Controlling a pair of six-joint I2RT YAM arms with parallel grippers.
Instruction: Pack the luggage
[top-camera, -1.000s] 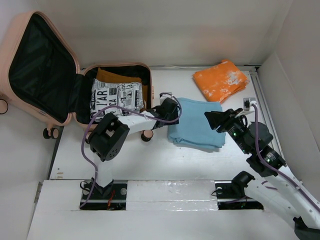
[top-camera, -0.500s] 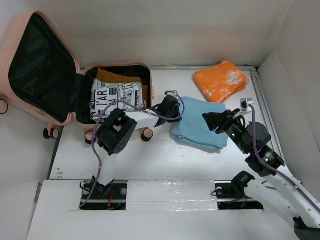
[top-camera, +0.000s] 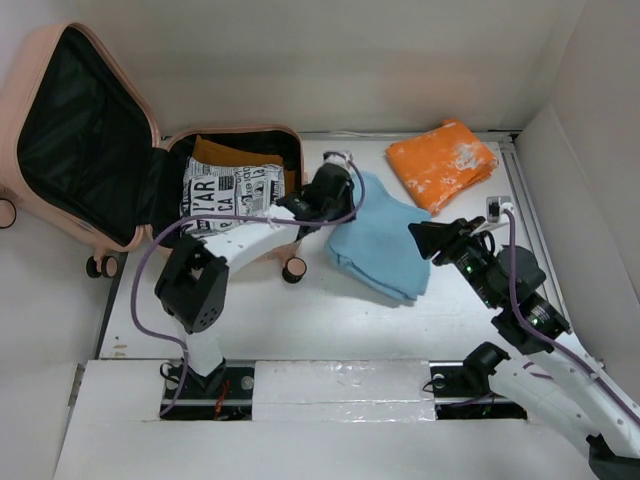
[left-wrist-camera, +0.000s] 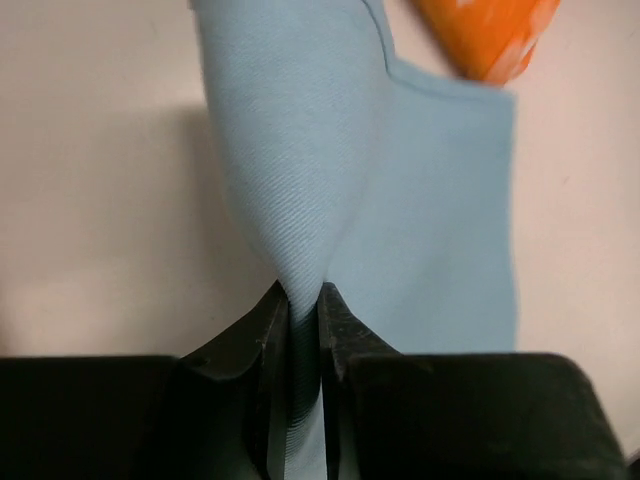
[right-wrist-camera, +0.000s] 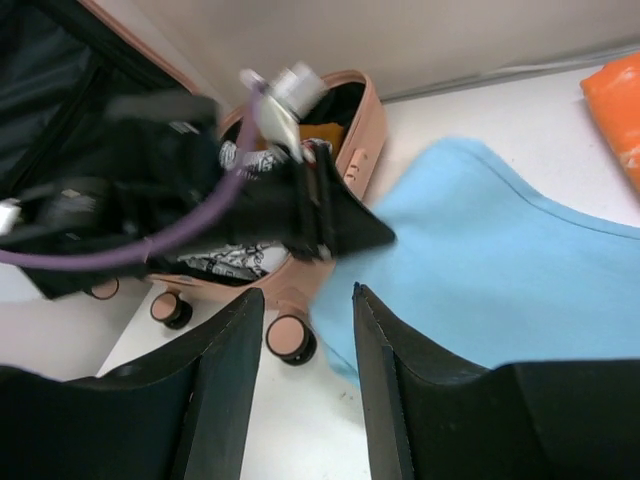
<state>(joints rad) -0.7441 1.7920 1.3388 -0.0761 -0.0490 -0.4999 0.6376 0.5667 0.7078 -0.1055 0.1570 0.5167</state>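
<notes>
The white desk (top-camera: 330, 320) lies bare in front of the pale salmon-pink hard-shell suitcase (top-camera: 240, 130) and the light blue cloth (top-camera: 385, 245). The suitcase's mouth is open from above, but a black-and-white newsprint-patterned packet (top-camera: 230, 190) fills its near half and the left arm (top-camera: 250, 232) crosses its front rim. The raised lid (top-camera: 80, 130) walls off the left. The folded orange cloth (top-camera: 440, 160) lies just beside the blue cloth's far corner, leaving little desk between.

Matt ribbed blue cloth (left-wrist-camera: 400, 200), smooth black plastic fingers (left-wrist-camera: 262, 345)

The right gripper (right-wrist-camera: 305, 296), fingers (right-wrist-camera: 225, 400) parted above the white bench (right-wrist-camera: 540, 130), faces the blurred left gripper (right-wrist-camera: 365, 235) pinching a blue cloth (right-wrist-camera: 500, 290) beside the open pink luggage (right-wrist-camera: 366, 125), with an orange cloth (right-wrist-camera: 615, 100) far right.
</notes>
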